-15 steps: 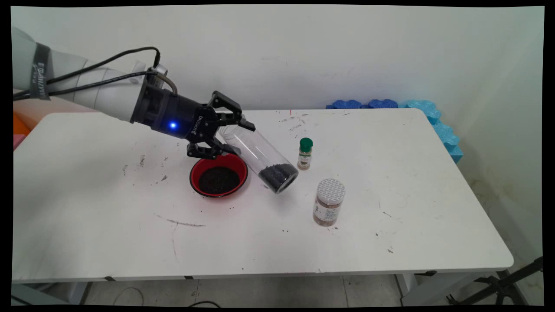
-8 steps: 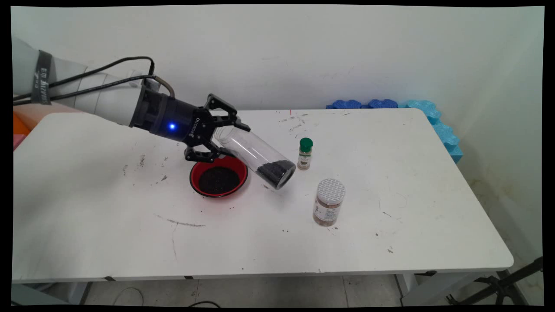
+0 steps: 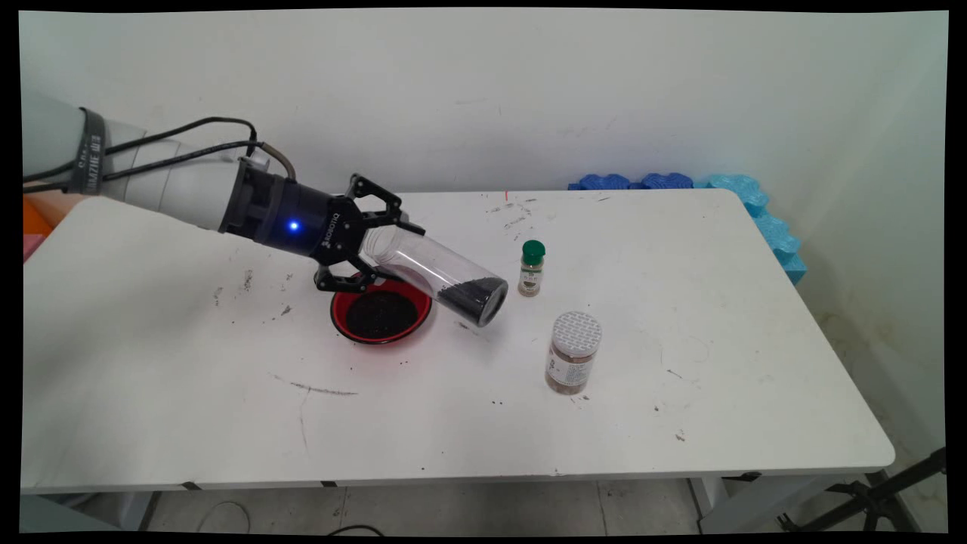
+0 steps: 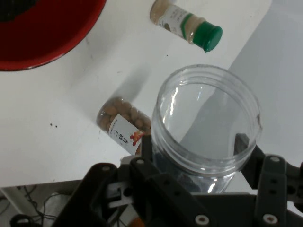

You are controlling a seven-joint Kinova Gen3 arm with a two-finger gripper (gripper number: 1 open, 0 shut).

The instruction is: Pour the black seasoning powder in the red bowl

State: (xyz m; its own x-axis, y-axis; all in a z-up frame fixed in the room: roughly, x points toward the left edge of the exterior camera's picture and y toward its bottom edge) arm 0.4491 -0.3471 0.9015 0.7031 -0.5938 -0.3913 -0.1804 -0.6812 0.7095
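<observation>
gripper [image 3: 381, 245]: clamped on the clear jar [image 3: 438, 270]
jar: tilted, dark grains at its low end
beside it: red bowl [image 3: 381, 311], green-capped bottle [image 3: 532, 268]

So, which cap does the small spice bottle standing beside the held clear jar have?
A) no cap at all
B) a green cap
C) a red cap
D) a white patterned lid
B: the small spice bottle standing just right of the clear plastic jar held by the gripper carries a green cap, seen in both views.
</observation>
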